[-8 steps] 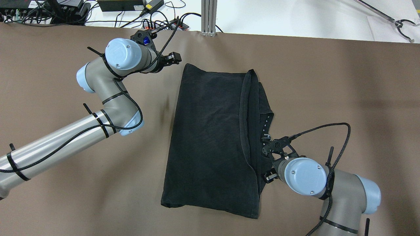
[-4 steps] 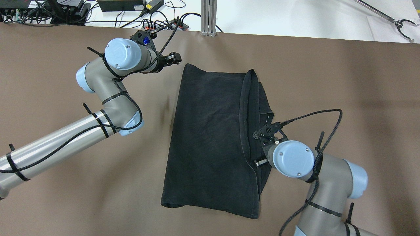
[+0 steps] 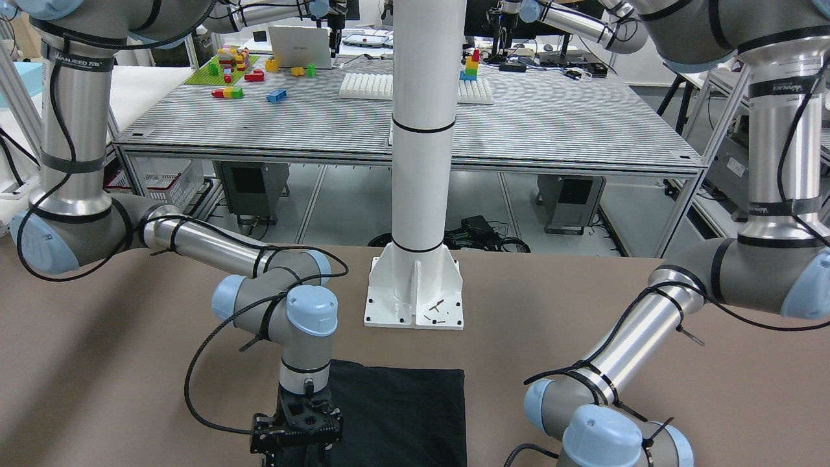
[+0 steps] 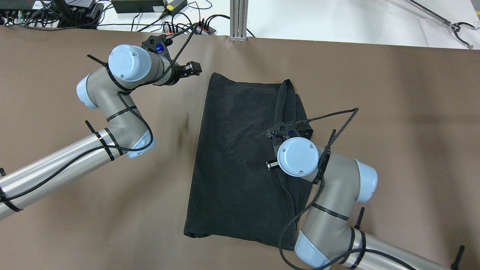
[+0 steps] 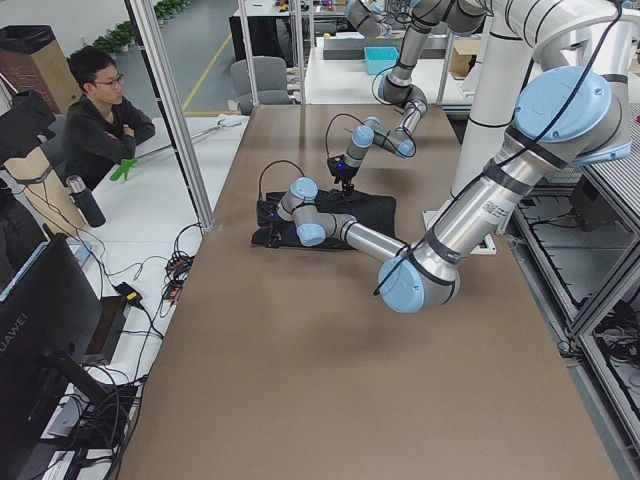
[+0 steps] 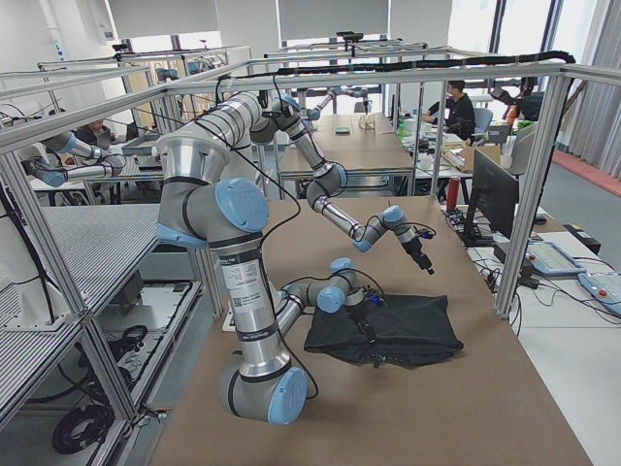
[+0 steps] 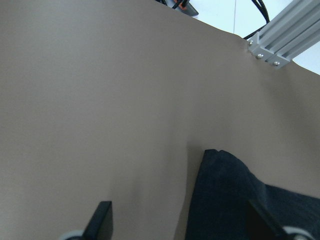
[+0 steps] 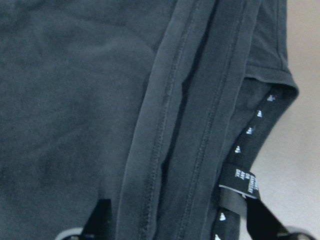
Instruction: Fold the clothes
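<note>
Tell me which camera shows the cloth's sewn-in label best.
The right wrist-mounted view: the label hangs close and sharp by the cloth's dotted trim. Overhead, the right arm covers it. The front-facing and side views show the cloth too small for it; the left wrist view catches only a corner.

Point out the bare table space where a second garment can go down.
The widest bare stretch of the table is right of the black cloth. A smaller patch lies between the left arm and the cloth's near corner. Crowded: the cloth's folded hem, under the right end effector.
</note>
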